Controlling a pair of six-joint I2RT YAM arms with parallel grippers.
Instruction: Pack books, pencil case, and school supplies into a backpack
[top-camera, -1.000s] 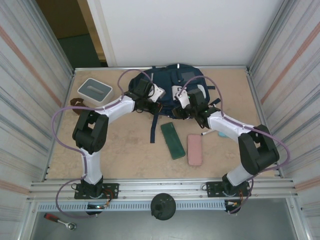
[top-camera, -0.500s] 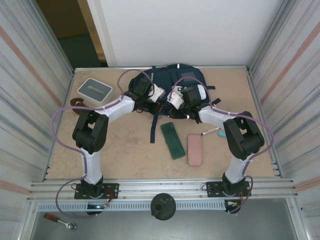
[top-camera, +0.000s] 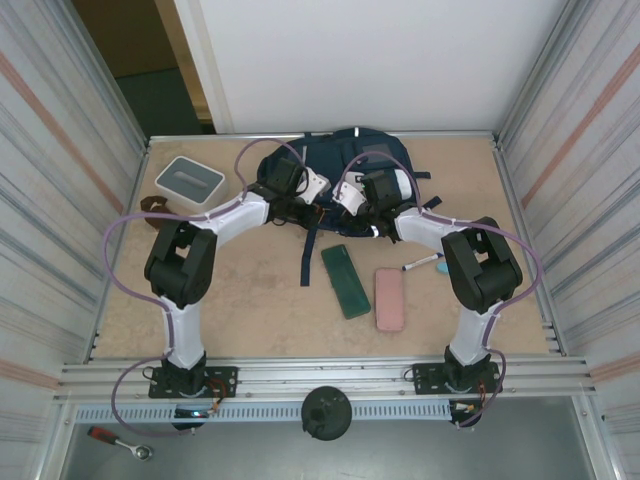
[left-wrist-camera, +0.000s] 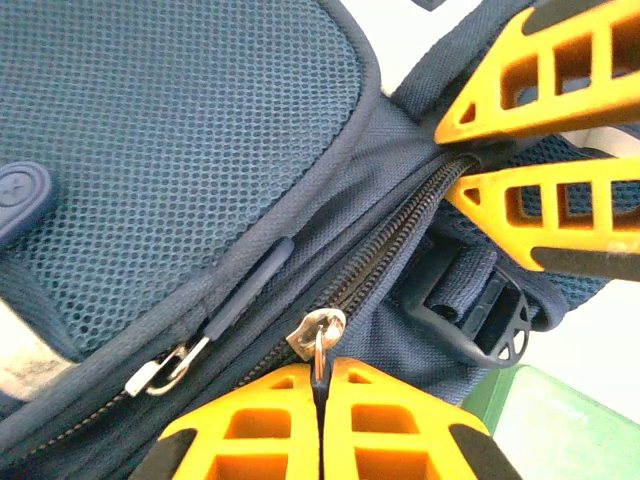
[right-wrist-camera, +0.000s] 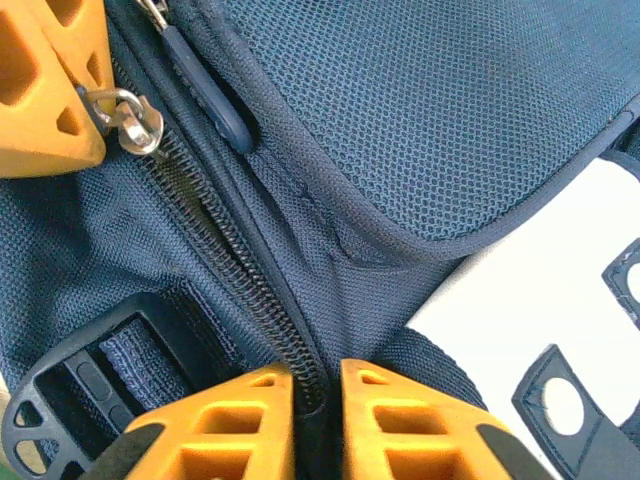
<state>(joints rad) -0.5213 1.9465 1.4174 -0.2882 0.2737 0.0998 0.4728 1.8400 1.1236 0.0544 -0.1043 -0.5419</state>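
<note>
We saw the big blue backpack (top-camera: 330, 150) lying at the far side of the worktop (top-camera: 250, 290), close to the back wall. Both arms reached over to its near edge, and their tips were close together there. The left gripper (left-wrist-camera: 320, 378) was clenched tight on a small silver zipper pull (left-wrist-camera: 316, 335), with the ring of the pull nipped between its two orange fingers. The zipper (left-wrist-camera: 390, 250) ran from that pull across the dark cloth to the right gripper (right-wrist-camera: 316, 395). The right gripper was pinched on the backpack, squeezing the strip of cloth with the zipper in it, and only a thin gap was left between its fingers. The zipper teeth between the two grippers were parted. A black plastic buckle (left-wrist-camera: 490, 310) on a strap sat just beside the zipper, on the side away from the blue net cloth. A second silver pull with a long blue tab (left-wrist-camera: 250, 280) lay next to the first one. Nearer to the arms, a green case (top-camera: 345, 282) and a pink case (top-camera: 389, 298) lay flat on the worktop, side by side and apart from the backpack. A thin white marker (top-camera: 420, 265) with a blue cap lay just to the right of them, near the right arm. A white and grey box (top-camera: 190, 178) sat to the left of the backpack.
</note>
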